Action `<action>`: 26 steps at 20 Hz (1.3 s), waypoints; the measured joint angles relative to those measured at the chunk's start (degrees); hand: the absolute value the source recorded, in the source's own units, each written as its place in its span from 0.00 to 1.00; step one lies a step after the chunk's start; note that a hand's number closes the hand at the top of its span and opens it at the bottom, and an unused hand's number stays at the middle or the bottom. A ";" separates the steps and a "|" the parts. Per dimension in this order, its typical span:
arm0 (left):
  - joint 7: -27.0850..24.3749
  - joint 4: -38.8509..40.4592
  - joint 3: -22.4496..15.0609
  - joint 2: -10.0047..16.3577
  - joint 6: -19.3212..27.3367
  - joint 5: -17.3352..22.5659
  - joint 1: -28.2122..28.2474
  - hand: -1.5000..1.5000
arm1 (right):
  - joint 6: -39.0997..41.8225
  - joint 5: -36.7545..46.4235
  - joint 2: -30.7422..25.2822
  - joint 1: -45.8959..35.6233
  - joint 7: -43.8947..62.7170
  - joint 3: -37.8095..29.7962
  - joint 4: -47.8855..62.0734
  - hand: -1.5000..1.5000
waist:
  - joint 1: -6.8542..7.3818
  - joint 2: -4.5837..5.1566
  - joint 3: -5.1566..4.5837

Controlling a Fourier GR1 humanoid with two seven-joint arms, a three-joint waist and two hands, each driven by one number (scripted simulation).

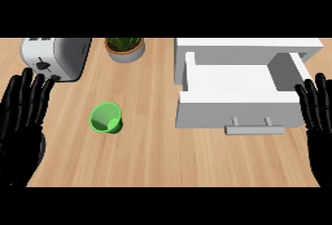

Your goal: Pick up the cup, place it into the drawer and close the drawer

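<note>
Cup (106, 117) left of open drawer (233, 90), toaster (55, 57) and potted plant (125, 47) behind

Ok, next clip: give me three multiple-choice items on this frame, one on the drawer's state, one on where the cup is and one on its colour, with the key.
1. The drawer is:
A) pulled open
B) shut
C) lifted out and lying on its side

2. The cup sits:
A) inside the drawer
B) on the counter, left of the drawer
C) at the counter's far right edge

3. The cup's colour is:
A) red
B) green
C) white

Key:
1 A, the drawer's bare white inside shows from above, with its front and handle drawn towards the robot.
2 B, the cup rests on bare wood, with a clear gap between it and the drawer.
3 B, it is bright green inside and out.
</note>
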 measured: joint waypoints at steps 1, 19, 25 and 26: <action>0.15 -0.03 -0.68 -0.26 -0.30 0.12 -0.11 0.00 | -0.12 -0.03 0.12 -0.13 0.22 -0.01 -0.45 0.00 | 0.10 0.07 0.29; -0.02 30.19 8.63 6.15 -20.97 25.39 -10.19 0.00 | 5.62 -4.43 -1.74 -9.90 5.70 0.73 7.87 0.00 | 0.45 0.48 1.30; -5.73 42.87 9.83 7.05 -23.66 21.10 -13.23 0.00 | 7.98 -5.61 -2.69 -11.35 2.85 -1.43 11.56 0.00 | 0.41 0.47 1.33; -7.41 44.90 9.55 6.66 -23.66 19.65 -13.18 0.00 | 8.14 -5.95 -3.01 -11.91 2.75 -2.18 12.12 0.00 | 0.39 0.47 1.32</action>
